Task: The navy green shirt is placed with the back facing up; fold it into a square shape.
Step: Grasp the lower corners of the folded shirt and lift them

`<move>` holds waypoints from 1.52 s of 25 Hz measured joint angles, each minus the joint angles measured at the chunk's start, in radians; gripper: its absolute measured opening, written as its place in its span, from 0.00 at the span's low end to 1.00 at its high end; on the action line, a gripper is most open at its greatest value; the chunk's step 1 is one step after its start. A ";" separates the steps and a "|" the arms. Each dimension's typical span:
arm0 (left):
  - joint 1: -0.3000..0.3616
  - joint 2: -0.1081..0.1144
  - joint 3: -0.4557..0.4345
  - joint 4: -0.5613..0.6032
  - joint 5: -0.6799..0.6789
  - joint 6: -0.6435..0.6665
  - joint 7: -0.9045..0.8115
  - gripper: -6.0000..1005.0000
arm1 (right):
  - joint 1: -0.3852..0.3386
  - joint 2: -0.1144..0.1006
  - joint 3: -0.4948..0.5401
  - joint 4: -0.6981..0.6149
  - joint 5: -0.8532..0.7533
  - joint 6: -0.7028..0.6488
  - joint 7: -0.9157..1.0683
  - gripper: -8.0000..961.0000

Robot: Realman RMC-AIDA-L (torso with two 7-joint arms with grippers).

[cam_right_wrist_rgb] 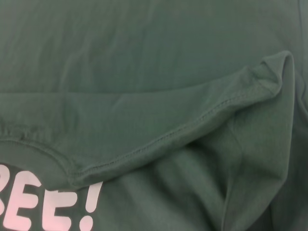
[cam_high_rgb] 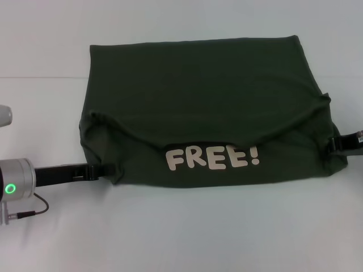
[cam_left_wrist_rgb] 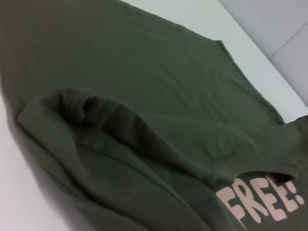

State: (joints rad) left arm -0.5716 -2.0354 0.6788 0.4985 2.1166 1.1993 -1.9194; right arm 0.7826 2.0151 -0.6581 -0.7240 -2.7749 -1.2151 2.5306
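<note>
lying across the middle of the white desk (cam_high_rgb: 181, 232), the navy green shirt (cam_high_rgb: 198, 96) is a dark olive slab of soft matte cloth, folded into a wide rectangle with a hemmed flap draped over its near half. below that flap's sagging edge, pale block letters reading "free!" (cam_high_rgb: 212, 158) show. the left gripper (cam_high_rgb: 105, 169) reaches to the shirt's near left corner, and the right gripper (cam_high_rgb: 336, 144) to its right edge; the left fingers are gripping the cloth, but whether the right ones are cannot be told.
</note>
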 joint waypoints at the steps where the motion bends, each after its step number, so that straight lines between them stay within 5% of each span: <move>1: 0.000 0.003 -0.002 0.000 0.000 0.009 -0.001 0.04 | -0.002 -0.002 0.000 0.000 0.000 -0.005 -0.003 0.08; 15: 0.035 0.064 -0.007 0.057 0.014 0.277 -0.138 0.03 | -0.075 -0.062 0.010 -0.015 0.063 -0.323 -0.123 0.05; 26: 0.072 0.080 -0.012 0.115 0.116 0.445 -0.254 0.03 | -0.128 -0.046 -0.021 -0.015 0.055 -0.480 -0.247 0.05; 38: 0.085 0.085 -0.057 0.143 0.280 0.601 -0.279 0.03 | -0.143 -0.052 -0.040 -0.015 0.055 -0.594 -0.314 0.05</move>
State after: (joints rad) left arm -0.4865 -1.9504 0.6220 0.6413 2.3966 1.7998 -2.1986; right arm 0.6397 1.9628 -0.6979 -0.7393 -2.7201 -1.8087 2.2166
